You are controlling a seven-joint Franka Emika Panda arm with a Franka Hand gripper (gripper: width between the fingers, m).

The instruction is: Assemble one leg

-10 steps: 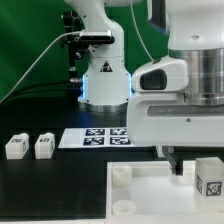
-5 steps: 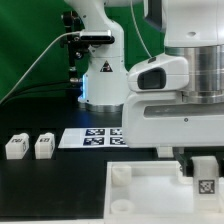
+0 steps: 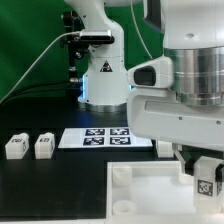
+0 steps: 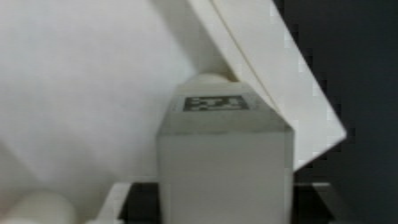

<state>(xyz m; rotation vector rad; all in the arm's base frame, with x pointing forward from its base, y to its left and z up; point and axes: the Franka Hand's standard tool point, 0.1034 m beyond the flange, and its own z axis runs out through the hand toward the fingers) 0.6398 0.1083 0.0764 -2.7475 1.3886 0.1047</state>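
No words, brand names or numbers can be read anywhere. The only signs are a triangular label on the arm's base and black-and-white square tags. One stands on the leg (image 3: 207, 181) held in the claw (image 3: 205, 172), and one shows on that leg's side face in the wrist view (image 4: 217, 103). Four stand two by two on the marker board (image 3: 103, 138), lying on the bench beyond the claw. One is on each of two loose legs (image 3: 15, 147) (image 3: 44, 146), well apart from the claw.

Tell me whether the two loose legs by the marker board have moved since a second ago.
No. Both loose legs sit at the same spot beside the marker board.
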